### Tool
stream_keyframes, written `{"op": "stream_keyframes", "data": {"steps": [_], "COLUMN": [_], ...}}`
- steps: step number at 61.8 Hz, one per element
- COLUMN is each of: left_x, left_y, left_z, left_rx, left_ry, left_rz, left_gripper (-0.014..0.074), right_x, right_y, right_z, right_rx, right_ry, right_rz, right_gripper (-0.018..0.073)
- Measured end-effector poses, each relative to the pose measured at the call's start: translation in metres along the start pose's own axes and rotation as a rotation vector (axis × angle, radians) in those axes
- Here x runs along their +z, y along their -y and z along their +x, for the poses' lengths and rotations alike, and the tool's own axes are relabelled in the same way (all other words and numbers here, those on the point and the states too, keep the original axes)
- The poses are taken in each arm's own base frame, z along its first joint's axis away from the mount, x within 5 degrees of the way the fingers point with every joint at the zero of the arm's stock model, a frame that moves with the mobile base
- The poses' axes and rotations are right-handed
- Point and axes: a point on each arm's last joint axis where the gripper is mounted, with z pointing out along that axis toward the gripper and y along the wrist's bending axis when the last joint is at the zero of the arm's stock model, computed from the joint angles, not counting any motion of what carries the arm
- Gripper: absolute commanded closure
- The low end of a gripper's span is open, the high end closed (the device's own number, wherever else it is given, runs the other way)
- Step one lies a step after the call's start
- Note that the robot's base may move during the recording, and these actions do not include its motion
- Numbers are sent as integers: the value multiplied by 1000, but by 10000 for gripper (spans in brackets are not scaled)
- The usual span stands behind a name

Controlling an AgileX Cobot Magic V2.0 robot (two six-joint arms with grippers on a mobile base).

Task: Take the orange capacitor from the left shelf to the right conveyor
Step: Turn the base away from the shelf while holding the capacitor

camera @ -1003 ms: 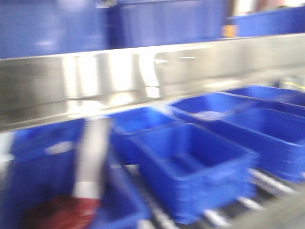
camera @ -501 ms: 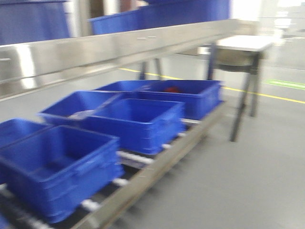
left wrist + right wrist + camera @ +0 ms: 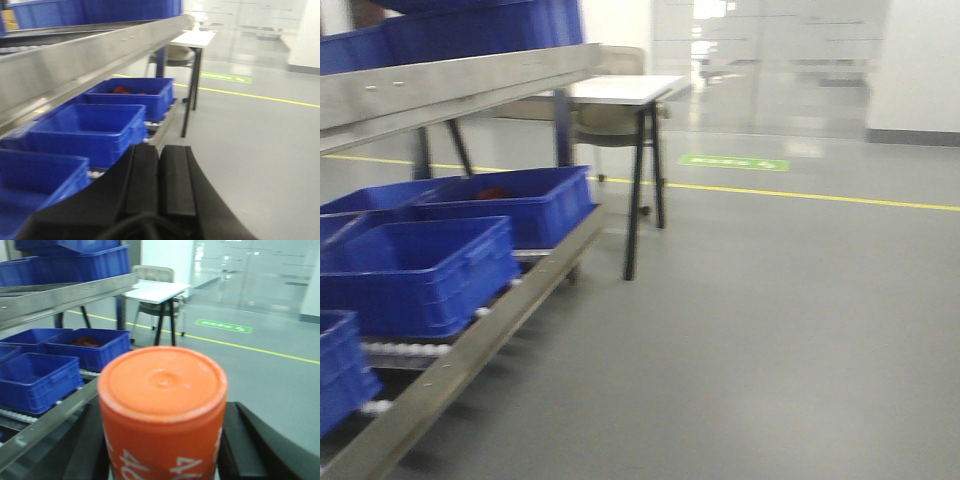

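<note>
Since the right claw [image 3: 164,455] clamps the orange capacitor [image 3: 162,405] low, clear of the shelf [image 3: 450,85], a jolt could tip it loose; left claw [image 3: 159,175] is closed on nothing; conveyor visible at left.

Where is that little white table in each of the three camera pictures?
Front view: white table, upper centre-left, beyond the left shelf's end.
Left wrist view: table upper centre, at the shelf's end.
Right wrist view: table upper centre, above the orange capacitor.
Shared landmark: the yellow floor line.
</note>
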Motion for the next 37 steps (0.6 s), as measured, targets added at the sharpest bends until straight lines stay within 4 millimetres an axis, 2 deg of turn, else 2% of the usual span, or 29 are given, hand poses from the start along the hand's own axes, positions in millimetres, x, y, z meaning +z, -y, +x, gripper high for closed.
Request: {"op": "stream_keyframes", "data": {"steps": [37], "left_x": [0], "left_y": [0], "left_z": [0], "left_rx": [0], "left_ry": [0], "left_rz": [0], "left_gripper": [723], "right_x": [0], "right_y": [0], "right_z": [0], "right_rx": [0], "right_ry": [0], "right_rz": [0], "right_gripper": [463]}}
